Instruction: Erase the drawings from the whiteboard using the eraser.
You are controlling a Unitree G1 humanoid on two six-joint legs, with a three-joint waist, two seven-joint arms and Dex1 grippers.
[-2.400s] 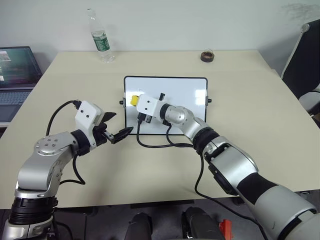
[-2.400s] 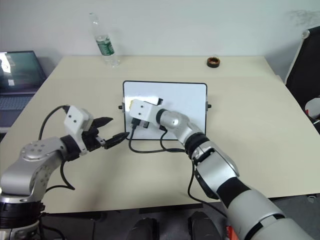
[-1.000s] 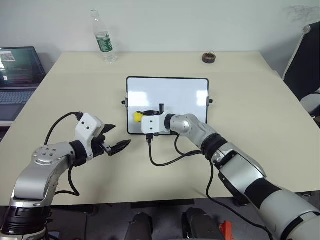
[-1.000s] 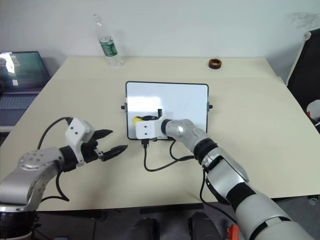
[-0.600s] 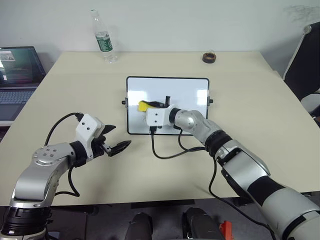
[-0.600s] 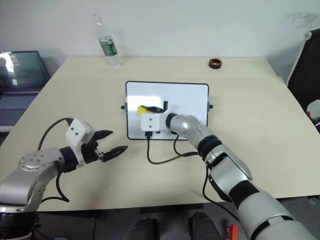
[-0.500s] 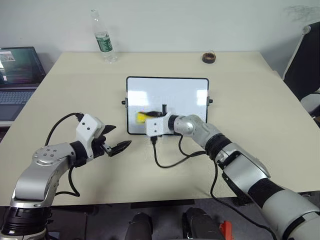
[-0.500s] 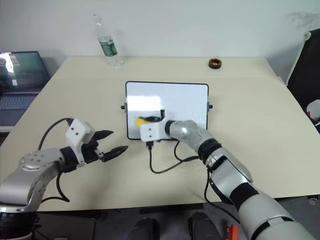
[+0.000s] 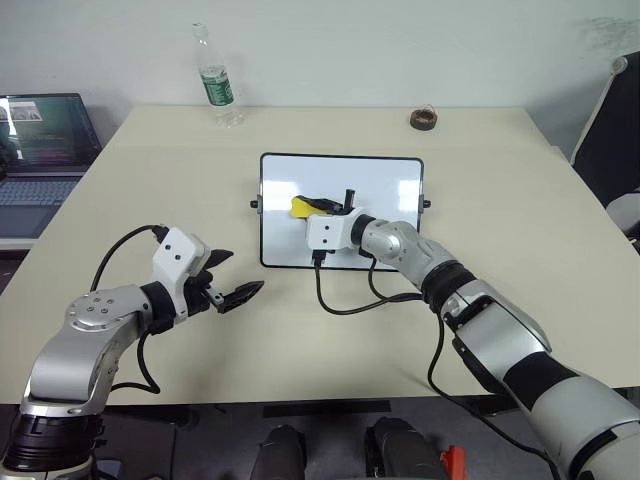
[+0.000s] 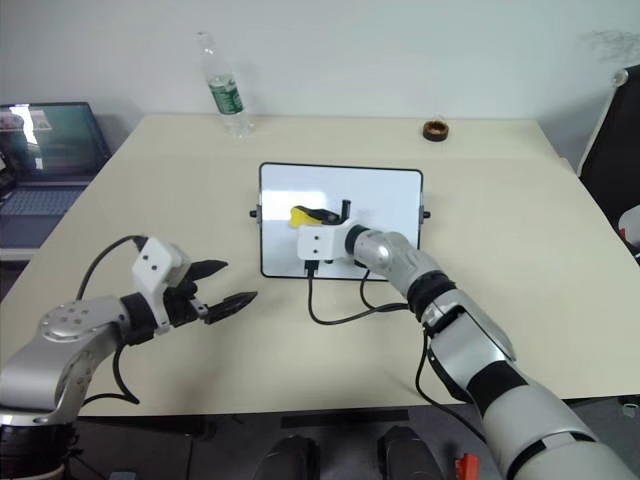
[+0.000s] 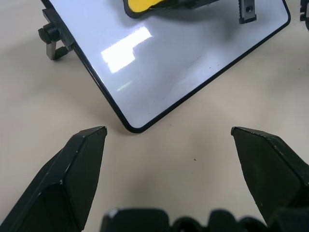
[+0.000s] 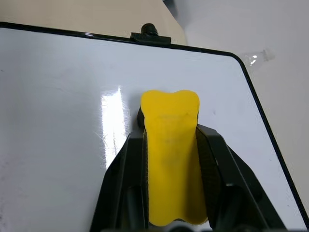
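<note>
The whiteboard [image 9: 341, 210] stands tilted at the middle of the beige desk [image 9: 520, 230]. The right gripper [image 12: 170, 145] has its fingers clamped on the yellow eraser [image 9: 303, 206], which rests on the board's left half, its end jutting out past the fingertips. The board's surface looks clean white around it. The left gripper [image 9: 237, 289] hangs above the desk, near the board's lower left corner, fingers spread wide apart. A plastic bottle [image 9: 215, 79] stands at the far edge.
</note>
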